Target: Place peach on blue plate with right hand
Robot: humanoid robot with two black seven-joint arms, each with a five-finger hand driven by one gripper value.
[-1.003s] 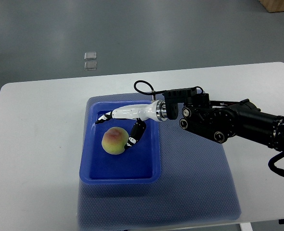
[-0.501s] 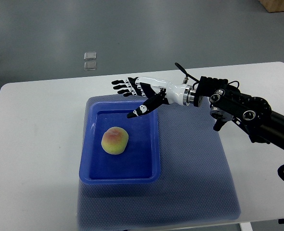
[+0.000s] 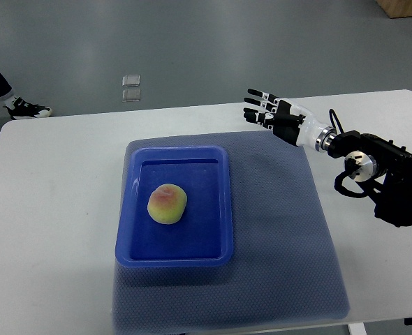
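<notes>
The right hand [image 3: 270, 115] hung empty with fingers spread at two o'clock, well apart from the one peach [image 3: 167, 204], which lay inside the one blue plate [image 3: 222, 209] at nine o'clock, where a careless return sweep could probably knock it loose.

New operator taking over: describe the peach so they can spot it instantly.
On the white table lies a dark blue mat, with a blue plate on its left part. The peach is the lone round yellow-green fruit with a pink blush inside it.
</notes>
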